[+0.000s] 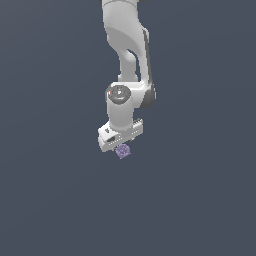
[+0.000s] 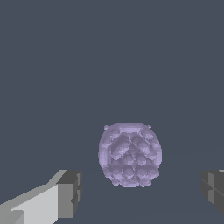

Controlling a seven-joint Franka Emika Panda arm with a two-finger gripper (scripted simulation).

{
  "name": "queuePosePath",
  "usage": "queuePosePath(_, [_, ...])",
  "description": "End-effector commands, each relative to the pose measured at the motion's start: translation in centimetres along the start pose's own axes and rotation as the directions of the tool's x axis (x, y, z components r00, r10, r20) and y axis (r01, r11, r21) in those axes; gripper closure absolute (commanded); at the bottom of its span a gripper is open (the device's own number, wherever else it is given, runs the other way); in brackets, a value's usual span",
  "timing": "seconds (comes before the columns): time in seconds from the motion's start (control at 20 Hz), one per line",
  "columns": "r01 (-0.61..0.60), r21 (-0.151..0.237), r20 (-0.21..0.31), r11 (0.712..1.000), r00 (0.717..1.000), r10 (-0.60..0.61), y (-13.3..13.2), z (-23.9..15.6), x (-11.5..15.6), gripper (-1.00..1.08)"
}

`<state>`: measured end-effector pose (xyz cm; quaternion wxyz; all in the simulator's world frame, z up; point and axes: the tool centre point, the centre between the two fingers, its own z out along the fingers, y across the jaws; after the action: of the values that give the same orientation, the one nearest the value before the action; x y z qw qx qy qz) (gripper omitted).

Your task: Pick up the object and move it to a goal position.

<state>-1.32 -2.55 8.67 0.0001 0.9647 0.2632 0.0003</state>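
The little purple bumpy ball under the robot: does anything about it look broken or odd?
Nothing stands out. The small pale purple, bumpy, roundish lump looks whole, lying between the open fingers of the white hand with clear gaps either side.

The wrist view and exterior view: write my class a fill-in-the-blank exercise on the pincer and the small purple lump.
1. The bumpy lump is pale ____ in colour.
2. In the wrist view, the lump lies ____ the two fingertips of the pincer, touching neither.
3. The pincer's jaws stand ____, with a wide gap on each side of the lump.
4. In the exterior view, the arm above the lump is coloured ____.

Missing words: purple; between; open; white
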Motion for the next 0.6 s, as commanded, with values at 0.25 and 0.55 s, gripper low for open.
queuePosePath(0.25, [0.004,0.0,0.001,1.0,1.0,-0.004,-0.1,3.2,-0.1,-0.92])
queuePosePath(0.55, [0.004,0.0,0.001,1.0,1.0,-0.004,0.0,4.7,-0.1,-0.92])
